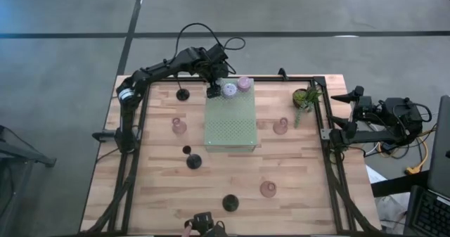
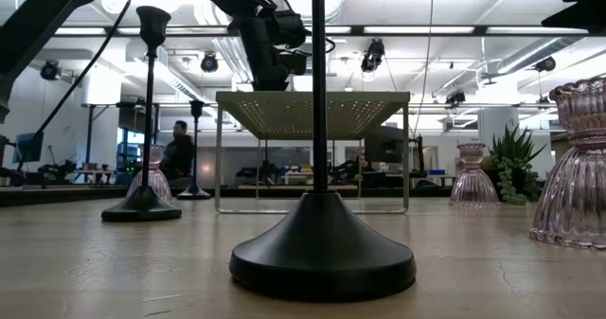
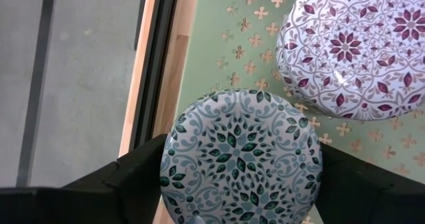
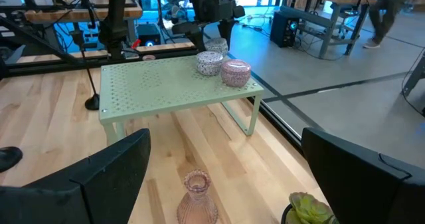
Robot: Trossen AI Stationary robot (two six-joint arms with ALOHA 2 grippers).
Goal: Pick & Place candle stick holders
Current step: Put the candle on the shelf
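At the upper centre of the high view, the blue round holder (image 3: 241,159) is flanked by the released left gripper (image 1: 213,91) on the green stand (image 1: 230,124) (lilac holder (image 1: 244,83) just beside). The right gripper (image 1: 339,96), fingers spread and empty, is parked at the right edge of the surface (image 1: 140,188).

The high view looks straight down on the whole wooden table (image 1: 295,167) from well above. The low view sits at tabletop height, facing level across the table into the room, very near one black candle stick holder (image 2: 320,234). The left wrist view points steeply down, close over the blue-patterned round holder (image 3: 242,159) on the pale green perforated stand (image 3: 229,48). The right wrist view looks from farther off across the table; it shares that stand (image 4: 159,84) with the other three views.
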